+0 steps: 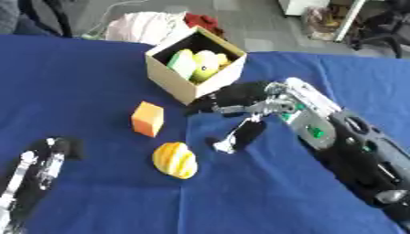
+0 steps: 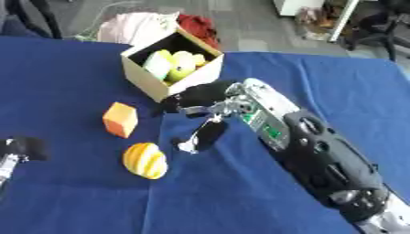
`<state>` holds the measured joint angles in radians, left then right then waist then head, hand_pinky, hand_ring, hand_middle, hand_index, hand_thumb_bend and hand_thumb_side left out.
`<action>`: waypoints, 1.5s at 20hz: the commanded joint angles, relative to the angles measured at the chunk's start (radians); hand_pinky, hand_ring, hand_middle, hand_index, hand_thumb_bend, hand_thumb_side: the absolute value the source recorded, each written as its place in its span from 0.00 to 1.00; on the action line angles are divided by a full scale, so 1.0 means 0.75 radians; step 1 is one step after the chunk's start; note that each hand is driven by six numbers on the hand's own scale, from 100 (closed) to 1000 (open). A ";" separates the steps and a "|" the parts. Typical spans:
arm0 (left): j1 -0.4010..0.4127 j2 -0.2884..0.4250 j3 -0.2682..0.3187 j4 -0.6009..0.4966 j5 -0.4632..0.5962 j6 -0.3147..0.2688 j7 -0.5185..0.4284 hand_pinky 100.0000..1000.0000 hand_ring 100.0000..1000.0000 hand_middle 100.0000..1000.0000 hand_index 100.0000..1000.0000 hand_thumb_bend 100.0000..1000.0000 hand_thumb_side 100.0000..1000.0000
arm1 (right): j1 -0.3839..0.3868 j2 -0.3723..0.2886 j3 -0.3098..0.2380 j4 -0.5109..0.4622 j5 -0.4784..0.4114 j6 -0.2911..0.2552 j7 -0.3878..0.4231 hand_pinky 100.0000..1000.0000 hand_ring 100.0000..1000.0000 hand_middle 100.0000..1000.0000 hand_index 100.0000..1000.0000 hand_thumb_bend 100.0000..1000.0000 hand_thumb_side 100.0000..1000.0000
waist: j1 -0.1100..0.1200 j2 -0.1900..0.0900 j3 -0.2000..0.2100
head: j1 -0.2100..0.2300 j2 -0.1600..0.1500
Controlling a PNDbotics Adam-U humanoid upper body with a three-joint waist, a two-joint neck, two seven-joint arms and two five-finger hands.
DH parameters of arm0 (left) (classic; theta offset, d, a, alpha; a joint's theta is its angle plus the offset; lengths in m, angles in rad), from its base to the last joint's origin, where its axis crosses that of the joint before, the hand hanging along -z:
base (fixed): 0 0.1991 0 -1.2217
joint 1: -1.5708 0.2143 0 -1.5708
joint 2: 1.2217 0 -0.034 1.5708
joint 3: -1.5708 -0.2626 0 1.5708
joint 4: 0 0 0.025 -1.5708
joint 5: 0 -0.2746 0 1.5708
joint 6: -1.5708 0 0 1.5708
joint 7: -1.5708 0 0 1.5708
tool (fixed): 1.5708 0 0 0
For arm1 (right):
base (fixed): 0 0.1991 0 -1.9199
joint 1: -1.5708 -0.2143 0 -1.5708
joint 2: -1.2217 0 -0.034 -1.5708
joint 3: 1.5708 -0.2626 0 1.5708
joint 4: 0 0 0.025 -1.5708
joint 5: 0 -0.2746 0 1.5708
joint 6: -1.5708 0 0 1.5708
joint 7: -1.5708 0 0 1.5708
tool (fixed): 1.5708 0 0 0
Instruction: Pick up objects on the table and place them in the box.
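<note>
Seen from above, looking down on a blue-covered surface (image 1: pixel 96 68). Toward 12 o'clock, an open cardboard box (image 1: pixel 172 77), tilted corner-on, already holding several yellow and green items (image 1: pixel 198 64) too blurred to name. Left of centre, an orange block (image 1: pixel 148 119) standing on the cloth, well apart from the box. Just below it, toward 6 o'clock, a rounded yellow object with orange stripes (image 1: pixel 175 160), lying alone and untouched. Entering from 4 o'clock, the black and silver right arm (image 1: pixel 352 146), stretched diagonally toward the box. At its end, the right hand (image 1: pixel 240 98) near the box's lower corner, fingers relaxed and spread, holding nothing, with one digit (image 1: pixel 240 132) pointing down toward the cloth at about 3 o'clock from the striped object, close by but apart from it. At 8 o'clock, near the lower left corner, the left hand (image 1: pixel 48 157) raised above the cloth, fingers bent and empty, tips pointing right, well apart from every object. Beyond the far edge, at 12 o'clock, grey floor with a heap of pink and red cloth (image 1: pixel 152 25).
</note>
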<state>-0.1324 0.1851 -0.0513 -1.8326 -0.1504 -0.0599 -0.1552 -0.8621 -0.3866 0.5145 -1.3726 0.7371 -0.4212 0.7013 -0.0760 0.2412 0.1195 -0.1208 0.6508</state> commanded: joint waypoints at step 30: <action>-0.020 0.011 -0.003 -0.022 -0.003 -0.002 -0.006 0.63 0.52 0.45 0.63 0.00 0.77 | -0.035 0.136 0.042 0.104 0.462 -0.328 -0.214 0.88 0.88 0.85 0.66 0.00 0.35 | 0.013 -0.025 0.010 | -0.025 -0.018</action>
<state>-0.1400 0.1850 -0.0519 -1.8325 -0.1504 -0.0603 -0.1581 -0.8771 -0.2767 0.5581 -1.2826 1.0812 -0.6289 0.5336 -0.0760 0.2412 0.1284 -0.1357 0.6490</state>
